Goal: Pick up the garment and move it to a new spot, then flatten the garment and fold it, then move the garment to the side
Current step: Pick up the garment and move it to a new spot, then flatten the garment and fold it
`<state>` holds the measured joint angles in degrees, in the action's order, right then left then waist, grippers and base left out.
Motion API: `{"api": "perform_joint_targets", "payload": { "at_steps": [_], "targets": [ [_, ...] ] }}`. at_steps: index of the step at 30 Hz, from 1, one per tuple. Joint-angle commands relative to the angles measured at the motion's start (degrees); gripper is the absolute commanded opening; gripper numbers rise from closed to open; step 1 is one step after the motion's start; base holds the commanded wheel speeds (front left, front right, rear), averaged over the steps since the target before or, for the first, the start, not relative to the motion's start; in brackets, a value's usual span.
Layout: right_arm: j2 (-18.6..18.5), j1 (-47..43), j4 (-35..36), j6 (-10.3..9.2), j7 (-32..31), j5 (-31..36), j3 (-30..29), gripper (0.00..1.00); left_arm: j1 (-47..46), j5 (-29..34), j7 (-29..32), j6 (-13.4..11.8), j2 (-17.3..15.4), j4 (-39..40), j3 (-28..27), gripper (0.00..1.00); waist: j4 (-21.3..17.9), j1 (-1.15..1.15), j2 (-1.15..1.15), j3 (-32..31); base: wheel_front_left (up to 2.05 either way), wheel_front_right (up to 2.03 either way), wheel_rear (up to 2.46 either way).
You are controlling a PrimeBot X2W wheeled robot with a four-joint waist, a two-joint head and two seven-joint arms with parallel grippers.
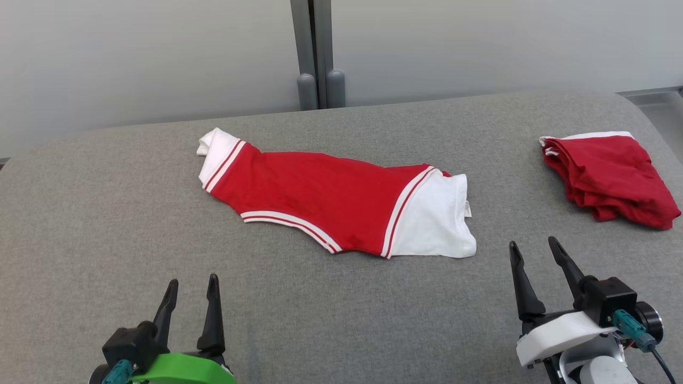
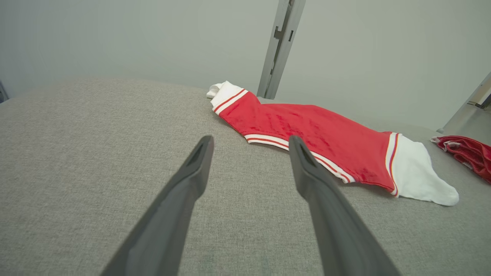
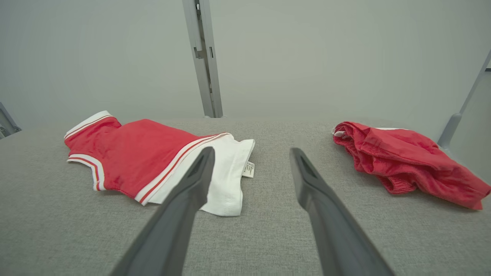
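Jaws: both are sitting open, holding nothing.
Red-and-white shirt: lying ahead of both jaws, touching neither.
Tip: pinching one white end each is probably lifting it evenly.

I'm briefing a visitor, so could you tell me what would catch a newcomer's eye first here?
A red and white garment lies spread across the grey surface, with a bunched red cloth to its right. The left tool and right tool are open and empty in front.
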<state>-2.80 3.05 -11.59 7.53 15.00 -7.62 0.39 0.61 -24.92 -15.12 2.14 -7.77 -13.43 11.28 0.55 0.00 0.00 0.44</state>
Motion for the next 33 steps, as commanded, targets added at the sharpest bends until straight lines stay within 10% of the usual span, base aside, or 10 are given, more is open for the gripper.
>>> {"api": "perform_joint_targets", "payload": {
  "at_steps": [1, 24, 33],
  "targets": [
    [-0.2, -0.47, -0.28, -0.09, 0.27, -0.25, 0.1, 1.0, 0.81, 0.45, -0.02, 0.4, 0.36, 0.13, -0.54, 1.0, -0.08, 0.0, 0.0, -0.04, 0.0, 0.0, 0.0],
    [-0.21, 2.49, -2.71, -0.09, 0.26, 1.74, 1.01, 1.0, -0.56, 4.47, -0.02, 3.42, 3.11, -1.26, -3.34, 1.0, 0.85, 0.0, 0.0, 1.47, 0.0, 0.0, 0.0],
    [-0.21, 4.51, -1.96, -0.09, 0.26, 2.33, 1.01, 1.0, -5.49, 4.08, 1.22, 4.93, 4.19, -4.86, 4.39, 1.0, 0.84, 0.0, 0.0, 4.91, 0.0, 0.0, 0.0]
  ]
}}
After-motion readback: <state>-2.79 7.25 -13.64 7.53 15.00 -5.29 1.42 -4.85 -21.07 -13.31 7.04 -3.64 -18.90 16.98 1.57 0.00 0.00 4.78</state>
